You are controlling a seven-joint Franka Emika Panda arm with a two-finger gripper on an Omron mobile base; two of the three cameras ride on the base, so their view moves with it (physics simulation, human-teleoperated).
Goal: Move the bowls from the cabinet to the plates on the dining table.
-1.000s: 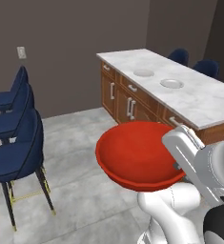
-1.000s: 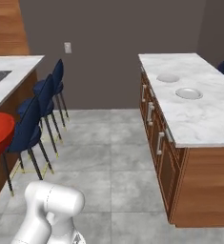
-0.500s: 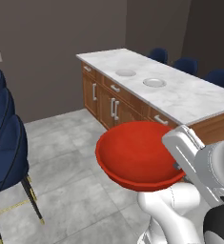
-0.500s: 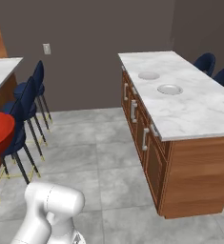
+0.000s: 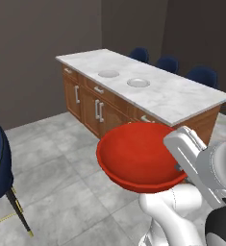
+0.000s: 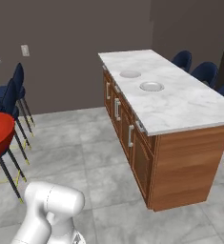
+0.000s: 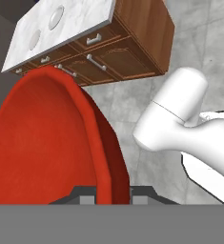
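We carry the red bowl by its rim in our closed pincer, well short of the dining tabletop and its two plates. Held at one edge, it could tilt, slip, or clip the tabletop's corner.

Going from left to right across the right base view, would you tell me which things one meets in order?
red bowl → blue chairs by the left edge → robot's white arm → dining table with two plates, the far plate then the near plate → blue chairs behind the table.
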